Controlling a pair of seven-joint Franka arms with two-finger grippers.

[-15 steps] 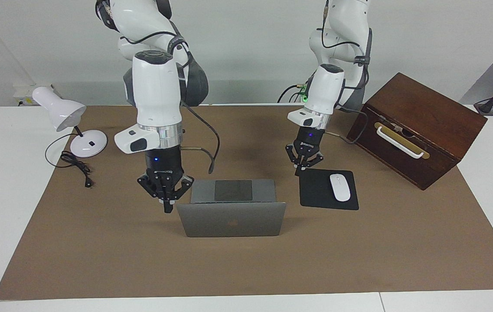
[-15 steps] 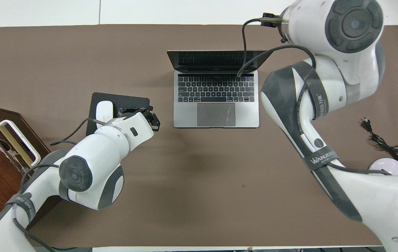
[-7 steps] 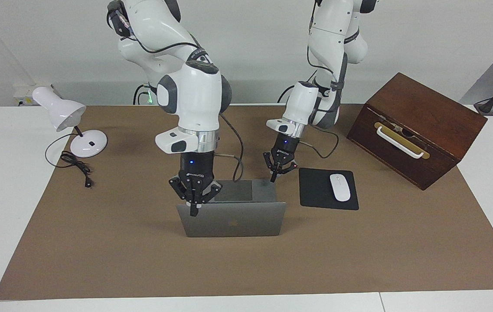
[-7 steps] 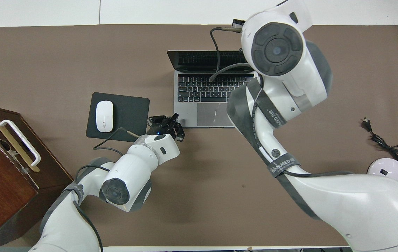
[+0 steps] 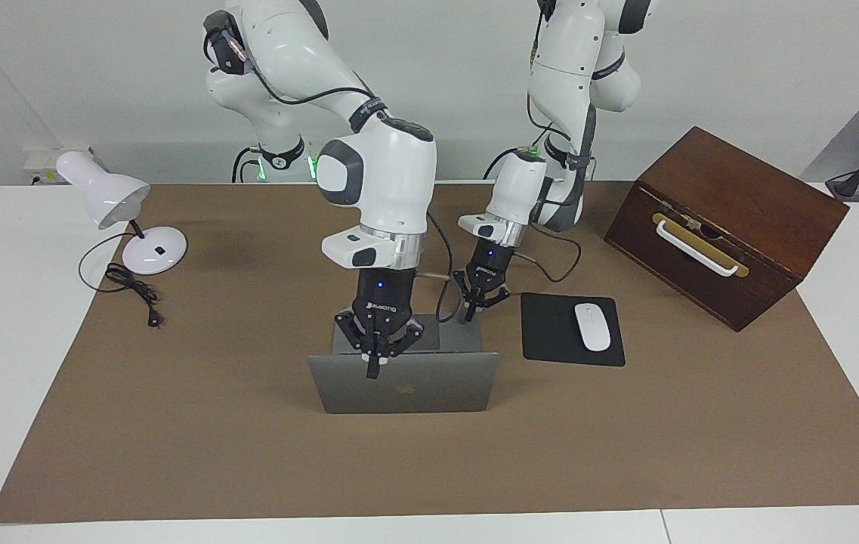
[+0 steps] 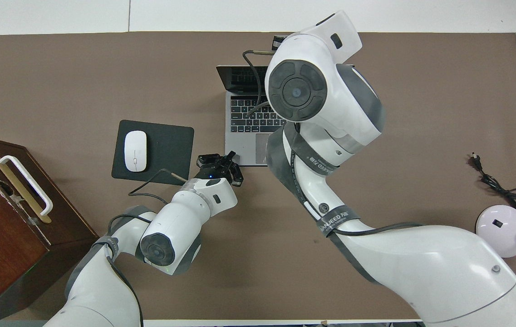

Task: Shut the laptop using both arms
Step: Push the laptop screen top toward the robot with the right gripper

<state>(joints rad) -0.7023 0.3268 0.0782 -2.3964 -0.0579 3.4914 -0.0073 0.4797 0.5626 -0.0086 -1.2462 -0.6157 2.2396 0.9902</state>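
The silver-grey laptop [image 5: 429, 389] stands open in the middle of the brown mat, its lid with the dark apple logo upright and its keyboard [image 6: 244, 120] toward the robots. My right gripper [image 5: 375, 372] is shut and points down. Its tip shows against the lid's outer face just below the top edge; I cannot tell whether it touches. In the overhead view the right arm hides it and much of the laptop [image 6: 244, 150]. My left gripper [image 5: 467, 316] is shut and low at the base's corner nearest the robots, beside the mouse pad; it also shows in the overhead view [image 6: 227, 160].
A black mouse pad [image 5: 550, 336] with a white mouse [image 5: 592, 326] lies beside the laptop toward the left arm's end. A brown wooden box [image 5: 731, 219] stands at that end. A white desk lamp [image 5: 108, 196] and its cable [image 5: 134, 291] are at the right arm's end.
My right gripper has moved from beside the laptop to the middle of the lid's top edge. My left gripper has moved from the mouse pad to the laptop base's corner. The lid has not moved.
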